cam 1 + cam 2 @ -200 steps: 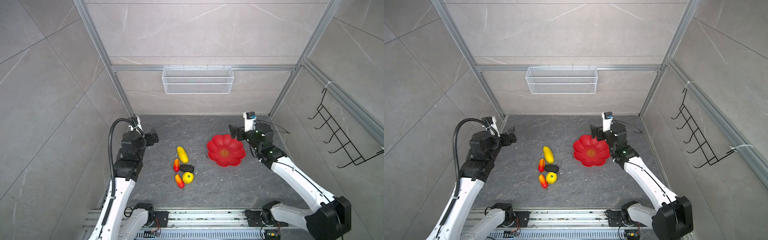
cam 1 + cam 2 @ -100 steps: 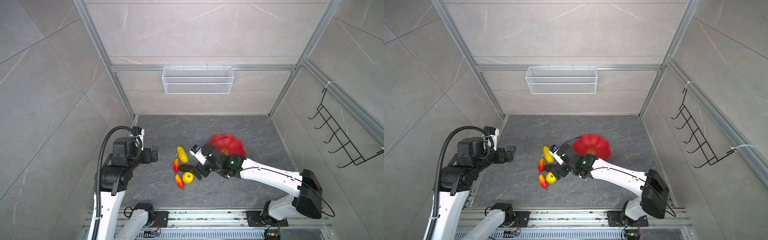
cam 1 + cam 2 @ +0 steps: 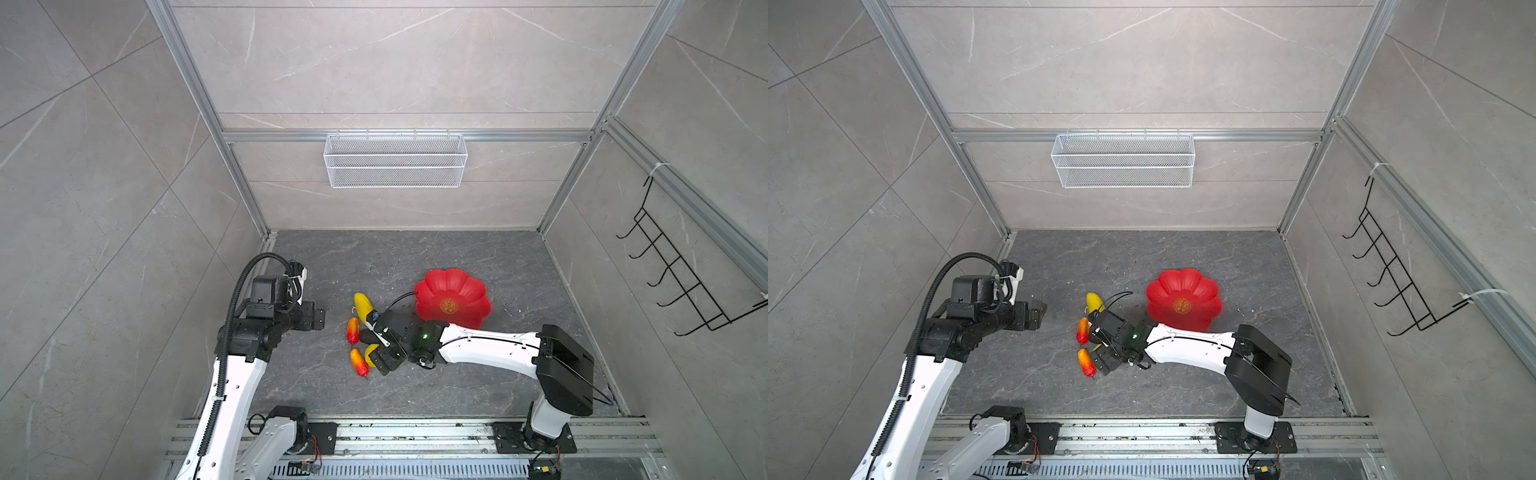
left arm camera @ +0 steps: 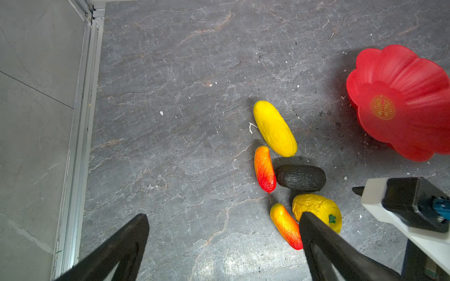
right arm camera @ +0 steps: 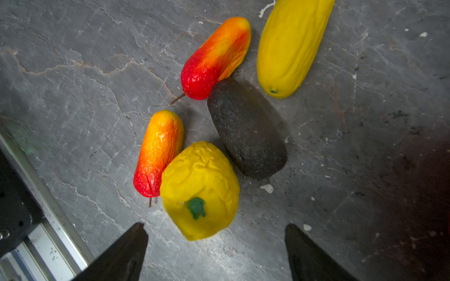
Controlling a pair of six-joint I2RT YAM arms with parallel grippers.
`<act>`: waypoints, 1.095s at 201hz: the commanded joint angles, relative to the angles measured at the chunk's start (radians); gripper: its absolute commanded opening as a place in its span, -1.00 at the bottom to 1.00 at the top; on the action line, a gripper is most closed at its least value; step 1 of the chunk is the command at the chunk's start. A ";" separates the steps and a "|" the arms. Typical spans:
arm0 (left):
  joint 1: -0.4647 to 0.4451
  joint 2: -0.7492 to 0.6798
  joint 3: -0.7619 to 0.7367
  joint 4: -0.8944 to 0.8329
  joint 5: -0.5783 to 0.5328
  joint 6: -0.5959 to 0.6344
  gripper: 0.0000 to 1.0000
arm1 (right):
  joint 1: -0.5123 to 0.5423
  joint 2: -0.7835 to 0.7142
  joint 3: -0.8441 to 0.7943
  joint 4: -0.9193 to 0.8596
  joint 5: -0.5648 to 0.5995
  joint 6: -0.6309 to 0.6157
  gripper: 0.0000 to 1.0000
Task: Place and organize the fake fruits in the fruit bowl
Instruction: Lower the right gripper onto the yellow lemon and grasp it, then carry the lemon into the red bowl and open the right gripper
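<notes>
Five fake fruits lie in a cluster on the dark floor, left of the red flower-shaped fruit bowl [image 3: 469,286], which holds nothing. They are a long yellow oval [image 5: 289,43], two orange-red ones [image 5: 215,58] [image 5: 159,150], a dark bumpy oval [image 5: 246,129] and a round yellow one with a green spot [image 5: 199,189]. My right gripper [image 5: 215,226] hangs open just over the cluster, its fingers either side of the round yellow fruit's near end, touching nothing. My left gripper [image 4: 224,216] is open and holds nothing, left of the fruits [image 3: 319,314].
A white wire basket [image 3: 395,160] hangs on the back wall and a black hook rack [image 3: 681,282] on the right wall. The metal rail [image 3: 374,432] runs along the front edge. Walls close in the floor on three sides.
My right arm swung from beside the bowl across to the fruit cluster and now sits low over the round yellow fruit. My left arm lowered and turned toward the fruits.
</notes>
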 commanded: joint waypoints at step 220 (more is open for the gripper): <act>0.038 0.011 -0.028 0.072 0.041 0.016 1.00 | -0.087 -0.214 0.059 -0.126 0.051 -0.112 -0.18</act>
